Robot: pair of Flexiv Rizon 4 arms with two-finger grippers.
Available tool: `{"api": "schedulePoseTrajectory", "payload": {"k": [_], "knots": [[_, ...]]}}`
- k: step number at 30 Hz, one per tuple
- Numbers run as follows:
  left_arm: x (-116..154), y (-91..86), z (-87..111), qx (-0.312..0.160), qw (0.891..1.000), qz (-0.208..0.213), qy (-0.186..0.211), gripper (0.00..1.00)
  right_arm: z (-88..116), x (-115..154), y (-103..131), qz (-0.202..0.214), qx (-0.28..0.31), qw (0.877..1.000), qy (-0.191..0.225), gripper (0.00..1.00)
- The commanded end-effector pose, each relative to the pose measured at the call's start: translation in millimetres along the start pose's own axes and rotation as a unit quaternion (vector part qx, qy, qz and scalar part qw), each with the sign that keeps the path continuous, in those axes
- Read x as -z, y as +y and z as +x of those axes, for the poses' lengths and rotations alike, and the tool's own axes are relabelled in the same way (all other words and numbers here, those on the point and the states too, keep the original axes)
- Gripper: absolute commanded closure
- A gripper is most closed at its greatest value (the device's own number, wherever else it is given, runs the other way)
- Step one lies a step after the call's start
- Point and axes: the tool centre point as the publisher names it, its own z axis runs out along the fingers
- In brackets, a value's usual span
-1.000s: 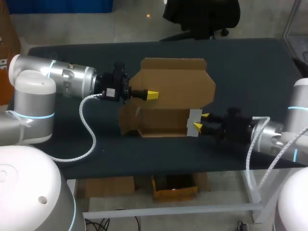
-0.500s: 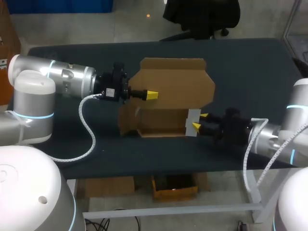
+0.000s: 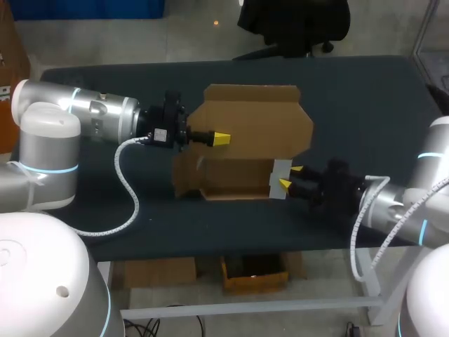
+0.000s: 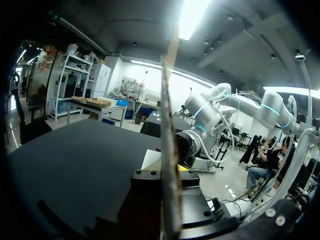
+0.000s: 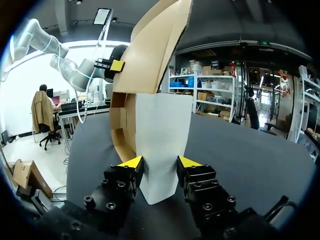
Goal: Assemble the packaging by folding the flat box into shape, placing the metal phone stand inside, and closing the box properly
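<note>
**White flap held between the right gripper's yellow tips**

The right gripper (image 5: 160, 164) is seen part open around the white flap (image 5: 162, 130) of the cardboard box (image 5: 124, 125), with one yellow-tipped finger pressed to each side edge. Behind the flap the brown box wall is curved open, and a tall brown panel (image 5: 157, 45) is raised above it at a tilt. The left gripper (image 5: 118, 65) is set at that panel's edge. The dark table (image 5: 240, 150) is spread beneath the box.
</note>
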Motion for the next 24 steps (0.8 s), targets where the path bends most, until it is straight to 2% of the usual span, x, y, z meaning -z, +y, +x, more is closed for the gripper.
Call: {"api": "schedulePoseTrajectory", "payload": {"k": [1,24], "knots": [[-3.0,2.9,-1.8,0.0,1.0,0.0,0.002,1.0,7.5,-6.3,0.8,-0.004,0.001,1.0,-0.017,0.59],[-3.0,2.9,-1.8,0.0,1.0,0.0,0.002,1.0,2.8,-12.9,5.8,-0.018,-0.02,0.995,-0.099,0.6]]}}
